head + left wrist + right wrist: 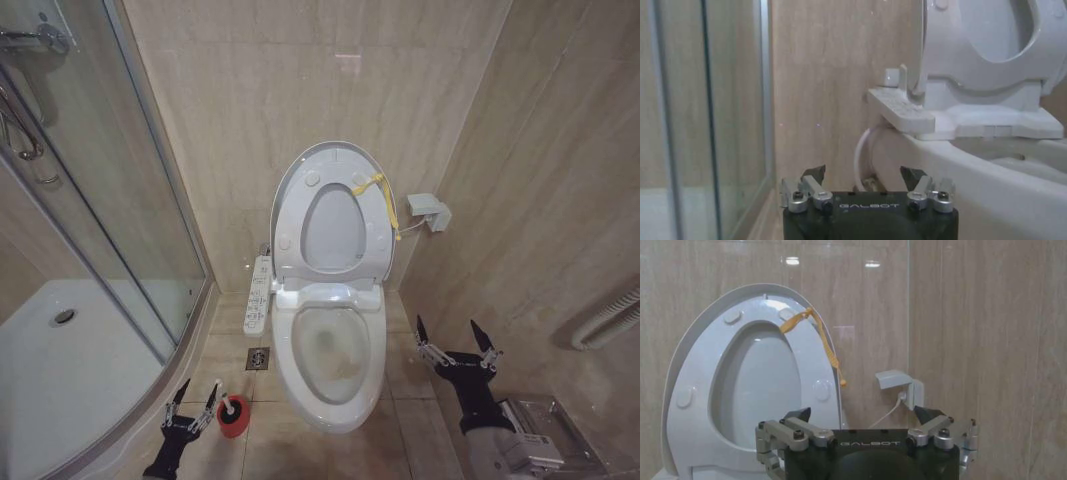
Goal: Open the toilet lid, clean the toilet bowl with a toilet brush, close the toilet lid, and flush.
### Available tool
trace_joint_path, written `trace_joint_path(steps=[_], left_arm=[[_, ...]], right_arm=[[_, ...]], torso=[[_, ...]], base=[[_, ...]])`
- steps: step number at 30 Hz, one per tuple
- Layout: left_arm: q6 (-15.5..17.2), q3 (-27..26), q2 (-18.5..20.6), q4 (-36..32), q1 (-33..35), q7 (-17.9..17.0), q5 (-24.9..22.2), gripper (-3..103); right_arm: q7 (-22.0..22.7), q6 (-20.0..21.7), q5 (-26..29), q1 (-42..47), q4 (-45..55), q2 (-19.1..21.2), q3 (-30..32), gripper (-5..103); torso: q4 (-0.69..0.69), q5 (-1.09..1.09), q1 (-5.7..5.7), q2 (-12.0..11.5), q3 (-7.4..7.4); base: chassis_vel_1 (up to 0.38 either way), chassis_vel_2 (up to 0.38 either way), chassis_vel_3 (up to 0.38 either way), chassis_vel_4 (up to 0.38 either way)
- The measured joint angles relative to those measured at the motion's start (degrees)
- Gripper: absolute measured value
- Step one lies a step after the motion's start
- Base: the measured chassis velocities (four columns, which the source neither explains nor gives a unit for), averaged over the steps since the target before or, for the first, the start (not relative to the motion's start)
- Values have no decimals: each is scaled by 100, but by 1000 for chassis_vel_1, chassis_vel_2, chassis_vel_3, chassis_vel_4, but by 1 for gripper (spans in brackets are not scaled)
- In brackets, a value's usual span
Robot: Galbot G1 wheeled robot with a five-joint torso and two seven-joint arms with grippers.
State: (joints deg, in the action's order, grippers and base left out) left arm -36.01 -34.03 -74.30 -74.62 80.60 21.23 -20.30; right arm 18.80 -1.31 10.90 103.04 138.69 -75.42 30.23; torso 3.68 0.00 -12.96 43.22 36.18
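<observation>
With the toilet lid (330, 160) raised upright against the tiled back wall, the ring seat (333, 232) is up too, resting on the lid's underside; a yellow cord (384, 196) hangs from the lid's upper right edge. Toilet bowl (328, 395) sits open below, centre of the floor, glossy inside. Toilet brush: its red cup holder (234, 419) with a dark top is clear, on the floor just left of the bowl's front; white handle sticks up out of it. Left gripper (193, 407) in the air above the floor, just beside that holder, fingers spread, holding nothing. Right gripper (455, 341) to the bowl's right, near the side wall, fingers spread, empty. Control panel (258, 295) along the bowl's left side. Wall box (428, 210) right of the lid. Glass shower enclosure (100, 200) at far left.
</observation>
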Motion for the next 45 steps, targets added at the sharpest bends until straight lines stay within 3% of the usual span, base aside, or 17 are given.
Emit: trace_joint_path(steps=[8, 24, 32, 45], left_arm=[[-73, 323, -16, 501, -296, 376, -17, 76], [-218, 30, -74, 791, -373, 345, 262, 72], [-317, 199, 92, 1414, -760, 445, 125, 72], [-274, 477, 37, 1893, -1273, 559, 130, 72]], right_arm=[[0, 0, 0, 0, 0, 0, 0, 100], [0, 0, 0, 0, 0, 0, 0, 100], [0, 0, 0, 0, 0, 0, 0, 100], [0, 0, 0, 0, 0, 0, 0, 100]], torso=[[-1, -1, 0, 0, 0], [-2, 0, 0, 0, 0], [-1, -1, 0, 0, 0], [0, -1, 0, 0, 0]], base=[[0, 0, 0, 0], [0, 0, 0, 0], [0, 0, 0, 0], [0, 0, 0, 0]])
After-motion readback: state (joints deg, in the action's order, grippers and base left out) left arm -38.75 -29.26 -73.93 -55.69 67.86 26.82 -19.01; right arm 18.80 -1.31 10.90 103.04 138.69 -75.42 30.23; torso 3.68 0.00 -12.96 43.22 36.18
